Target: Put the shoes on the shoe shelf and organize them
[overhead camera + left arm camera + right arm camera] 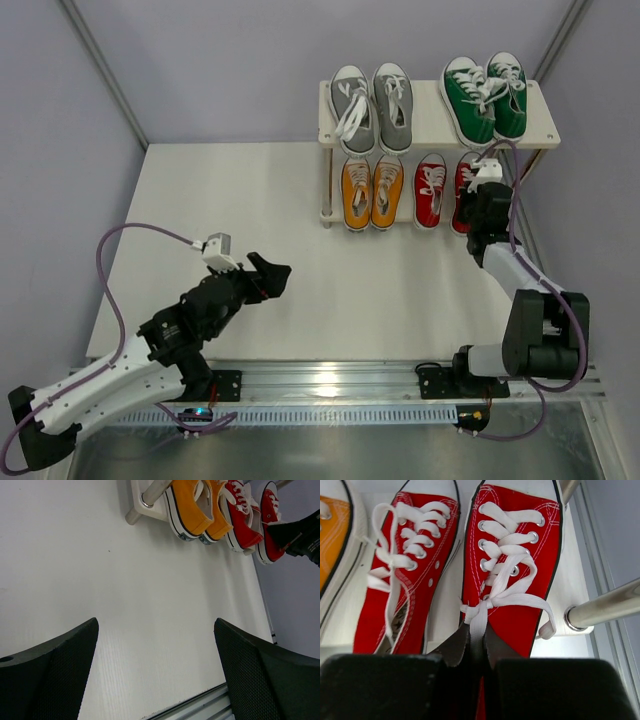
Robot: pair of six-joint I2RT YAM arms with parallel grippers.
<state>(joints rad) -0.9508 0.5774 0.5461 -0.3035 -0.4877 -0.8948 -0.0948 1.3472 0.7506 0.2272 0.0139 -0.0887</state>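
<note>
The shoe shelf stands at the table's far right. A grey pair and a green pair sit on its top board. An orange pair and a red shoe sit on the lower board. My right gripper is shut on the white lace and tongue of the right red shoe, which is just above the lower board beside its mate. In the top view this gripper hides most of that shoe. My left gripper is open and empty over the table.
A metal shelf post is just right of the held shoe. The enclosure's right wall is close to the right of the shelf. An aluminium rail runs along the table's near edge. The left wrist view shows the orange pair and the red shoes.
</note>
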